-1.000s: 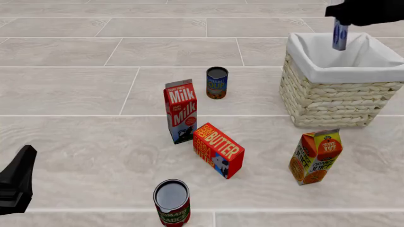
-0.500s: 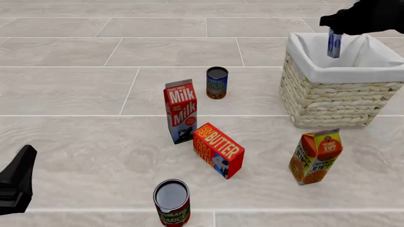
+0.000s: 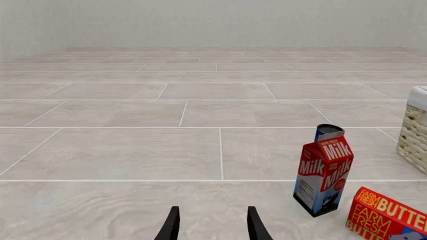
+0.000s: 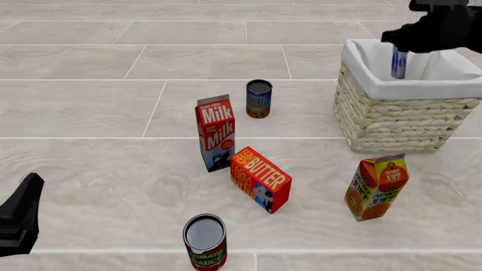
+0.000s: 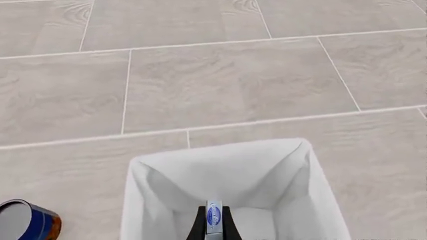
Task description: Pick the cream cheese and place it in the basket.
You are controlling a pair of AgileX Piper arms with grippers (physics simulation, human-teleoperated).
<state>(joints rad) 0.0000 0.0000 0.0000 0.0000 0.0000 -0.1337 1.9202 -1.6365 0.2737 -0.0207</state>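
Note:
The cream cheese (image 4: pixel 398 63) is a thin pale blue and white box held on edge, hanging partly inside the basket (image 4: pixel 391 116), a large woven wicker basket with a white liner at the right rear. My right gripper (image 4: pixel 399 52) is shut on the box from above. In the right wrist view the cream cheese (image 5: pixel 214 219) shows between the fingers over the lined basket (image 5: pixel 153 200). My left gripper (image 3: pixel 212 225) is open with nothing between its fingers, low at the front left, far from the basket; in the front view the left gripper (image 4: pixel 19 217) shows only as a dark shape.
A red milk carton (image 4: pixel 216 132) stands mid-table with a blue can (image 4: pixel 259 98) behind it. A red-orange butter box (image 4: pixel 261 179) lies in front of the milk. An orange juice carton (image 4: pixel 376 187) stands before the basket. A tomato sauce can (image 4: pixel 205 241) is near the front edge.
My right gripper has moved down and slightly left with the cream cheese, lowering it further into the basket. The left arm has stayed still.

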